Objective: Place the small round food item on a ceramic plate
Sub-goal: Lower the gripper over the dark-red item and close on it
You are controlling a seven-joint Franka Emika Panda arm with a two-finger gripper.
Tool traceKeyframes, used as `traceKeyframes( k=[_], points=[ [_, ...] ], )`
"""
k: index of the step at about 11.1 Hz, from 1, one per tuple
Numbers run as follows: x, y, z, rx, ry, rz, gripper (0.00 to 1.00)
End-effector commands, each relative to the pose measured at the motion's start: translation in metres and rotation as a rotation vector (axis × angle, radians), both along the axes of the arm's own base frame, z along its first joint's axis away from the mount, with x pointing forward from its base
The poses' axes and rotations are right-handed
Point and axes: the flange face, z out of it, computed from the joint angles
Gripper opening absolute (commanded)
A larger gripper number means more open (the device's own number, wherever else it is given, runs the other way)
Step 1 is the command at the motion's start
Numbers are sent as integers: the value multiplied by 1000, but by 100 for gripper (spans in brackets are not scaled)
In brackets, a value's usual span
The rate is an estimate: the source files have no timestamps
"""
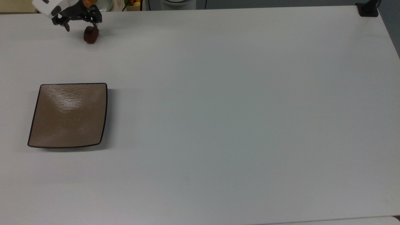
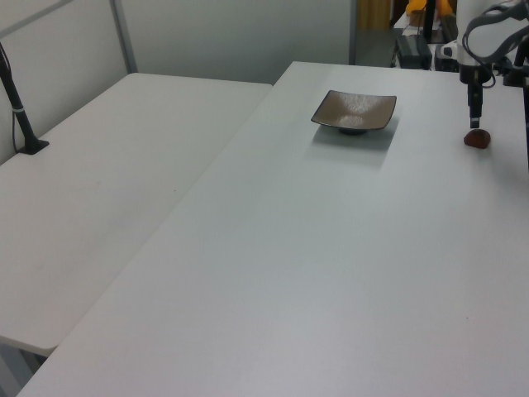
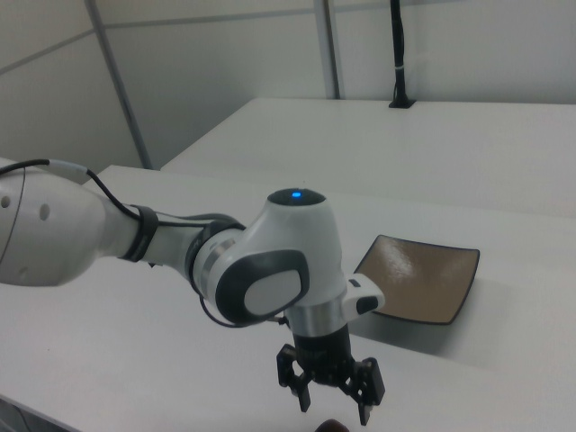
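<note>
The small round food item (image 1: 90, 34), a dark reddish-brown lump, lies on the white table near the top view's upper left corner. It also appears at the left view's right edge (image 2: 476, 138) and at the right view's bottom edge (image 3: 331, 427). My gripper (image 1: 82, 27) hangs open just above it. One fingertip (image 1: 97, 25) is over the lump's upper right, the other out to the top view's left. The gripper (image 3: 334, 404) points straight down. The square tan ceramic plate (image 1: 68, 115) sits empty, well apart from the lump, and appears again in the left view (image 2: 354, 110) and the right view (image 3: 418, 279).
A black camera post base (image 1: 368, 9) stands at the table's corner in the top view's upper right. Clutter with fruit (image 1: 135, 3) lies beyond the table's far edge. In the left view, a second white table (image 2: 99, 182) adjoins, with a black post (image 2: 21, 116).
</note>
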Motion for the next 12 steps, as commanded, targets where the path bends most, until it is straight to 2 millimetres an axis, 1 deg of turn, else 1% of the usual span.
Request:
traceKeyframes(
  k=[1, 4, 7, 8, 10, 12],
  points=[
    [-9, 4, -23, -18, -24, 20, 100],
    [-13, 5, -38, -18, -14, 20, 100],
    [-17, 1, -42, -16, -4, 9, 100],
    [-18, 0, -44, -15, 2, 4, 92],
    [-21, 0, -47, -11, 9, 3, 61],
    [-21, 0, -48, -10, 12, 2, 38]
  ],
)
